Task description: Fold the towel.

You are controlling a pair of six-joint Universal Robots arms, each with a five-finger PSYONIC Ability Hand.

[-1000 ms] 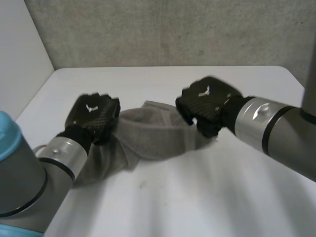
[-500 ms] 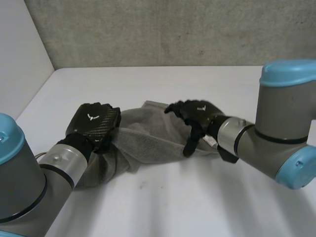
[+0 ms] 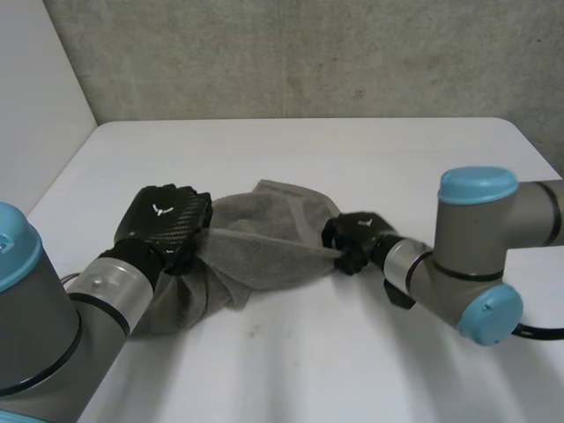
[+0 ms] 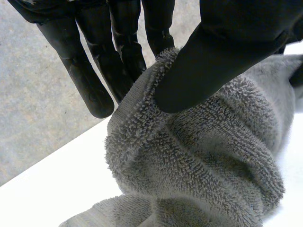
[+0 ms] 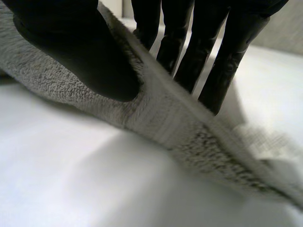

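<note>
While bunched and creased, grey terry towel [image 3: 264, 242] rests on white table [image 3: 291, 361], stretched between hands. Left hand [image 3: 166, 220] pinches one end, thumb against fingers; right hand [image 3: 352, 240] pinches opposite edge likewise. Wrist views show looped pile and hemmed border under thumbs; head view gives overall shape. Long axis runs hand to hand; slack tail trails beside left forearm.

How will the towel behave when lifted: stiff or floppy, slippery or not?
Probably floppy: the towel sags and bunches between the left robot hand and the right robot hand. Likely not slippery: its looped pile looks rough, and simple pinches hold it.
</note>
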